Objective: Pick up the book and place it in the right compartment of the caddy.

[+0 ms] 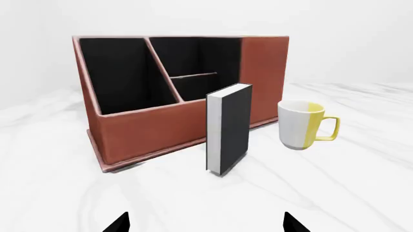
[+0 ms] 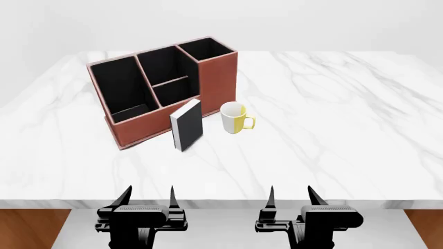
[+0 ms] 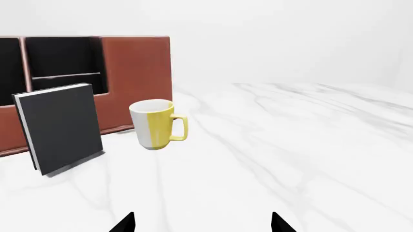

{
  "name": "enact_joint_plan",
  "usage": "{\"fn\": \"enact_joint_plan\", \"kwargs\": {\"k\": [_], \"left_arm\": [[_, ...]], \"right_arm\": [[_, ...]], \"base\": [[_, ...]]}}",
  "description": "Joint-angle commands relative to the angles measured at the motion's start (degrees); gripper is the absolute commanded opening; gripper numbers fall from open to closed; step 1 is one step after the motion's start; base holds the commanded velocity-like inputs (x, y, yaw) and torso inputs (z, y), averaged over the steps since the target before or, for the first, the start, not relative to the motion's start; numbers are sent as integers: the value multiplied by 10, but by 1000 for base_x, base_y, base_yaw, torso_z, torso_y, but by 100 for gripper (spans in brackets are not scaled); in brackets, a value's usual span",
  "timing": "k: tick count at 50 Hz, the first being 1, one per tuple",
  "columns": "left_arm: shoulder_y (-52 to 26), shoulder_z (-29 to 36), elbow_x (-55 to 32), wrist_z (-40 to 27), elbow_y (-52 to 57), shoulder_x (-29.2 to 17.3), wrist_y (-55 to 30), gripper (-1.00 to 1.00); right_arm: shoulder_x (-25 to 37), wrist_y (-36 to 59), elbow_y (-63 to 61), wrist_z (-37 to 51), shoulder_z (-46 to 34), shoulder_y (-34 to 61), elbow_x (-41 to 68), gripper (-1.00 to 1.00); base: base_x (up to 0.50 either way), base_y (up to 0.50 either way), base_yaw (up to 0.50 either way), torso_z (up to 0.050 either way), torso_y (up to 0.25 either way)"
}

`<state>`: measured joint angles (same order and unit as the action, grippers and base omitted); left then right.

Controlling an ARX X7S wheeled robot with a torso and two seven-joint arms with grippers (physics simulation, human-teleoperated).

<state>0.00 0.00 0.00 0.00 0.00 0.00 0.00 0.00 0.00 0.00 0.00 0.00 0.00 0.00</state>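
Nothing is grasped yet: both tools, left (image 2: 148, 199) and right (image 2: 291, 198), hang wide at the bench's (image 2: 346, 119) near edge. Upright, the book (image 2: 187, 125) stands just before the caddy (image 2: 142, 132), left of the mug (image 2: 234, 118). Next, probably, reach forward and pinch its covers.

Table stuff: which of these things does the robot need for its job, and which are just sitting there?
Needed: book, standing upright; caddy; its right compartment.
Just sitting there: white-and-yellow mug, beside the book; marble table.
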Motion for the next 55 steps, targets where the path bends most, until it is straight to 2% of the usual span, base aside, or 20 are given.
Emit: {"fn": "enact_joint_plan", "kwargs": {"k": [1, 23, 26, 34, 38, 43, 48, 55], "left_arm": [[9, 13, -10, -10, 16, -8, -7, 100], [7, 42, -35, -43, 28, -40, -6, 100], [-8, 38, -43, -53, 30, -38, -35, 100], [-32, 32, -80, -48, 116, -50, -71, 100], [-50, 28, -96, -52, 199, -61, -100, 100], [-69, 22, -109, -63, 241, -69, -143, 100], [-85, 6, -143, -70, 278, -77, -196, 100], [-83, 10, -129, -75, 277, -84, -170, 100]], "right_arm": [[9, -5, -7, 15, -7, -7, 7, 100], [36, -23, -13, 57, -38, -11, 42, 100], [38, -19, -20, 62, -38, -12, 47, 100], [53, 3, -100, 81, -41, -3, 34, 100], [64, 22, -175, 95, -33, 6, 27, 100], [77, 80, -254, 91, -22, 14, 58, 100], [90, 99, -294, 94, -15, 9, 62, 100], [98, 87, -291, 99, -16, 3, 53, 100]], "base": [[0, 0, 0, 0, 0], [0, 0, 0, 0, 0], [0, 0, 0, 0, 0], [35, 0, 0, 0, 0], [313, 0, 0, 0, 0], [487, 0, 0, 0, 0], [500, 0, 0, 0, 0], [500, 0, 0, 0, 0]]}}
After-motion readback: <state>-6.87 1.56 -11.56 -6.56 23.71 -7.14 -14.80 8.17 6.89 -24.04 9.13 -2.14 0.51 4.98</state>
